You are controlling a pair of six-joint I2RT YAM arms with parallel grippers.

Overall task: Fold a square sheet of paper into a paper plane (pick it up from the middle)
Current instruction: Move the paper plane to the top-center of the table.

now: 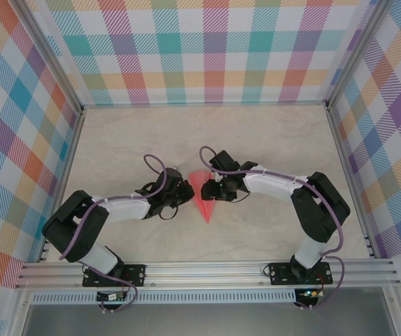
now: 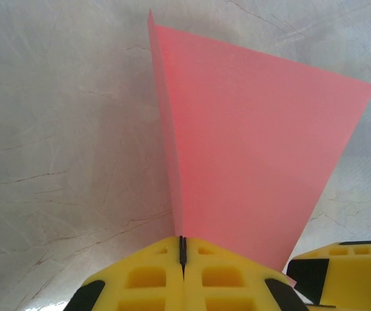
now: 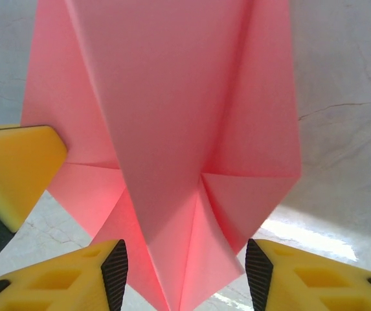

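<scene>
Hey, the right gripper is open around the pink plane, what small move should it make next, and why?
Probably close the right gripper gently on the plane. Its fingers stand apart either side of the plane's narrow folded end, while the left gripper is shut on the upright fold, so a pinch would press the crease.

I am working in a robotics lab cell, not in a home or a shop. The left arm [image 1: 113,212] and the right arm [image 1: 305,199] are bolted to an aluminium rail [image 1: 207,271] at the near edge of a marble-patterned table [image 1: 256,133]. Upright aluminium profile posts [image 1: 45,49] frame the cell. Panels with a colourful checked pattern close it at the back [image 1: 200,49], on the left [image 1: 11,140] and on the right [image 1: 396,140], like a test booth. Purple cables [image 1: 148,158] run openly along the arms.
</scene>
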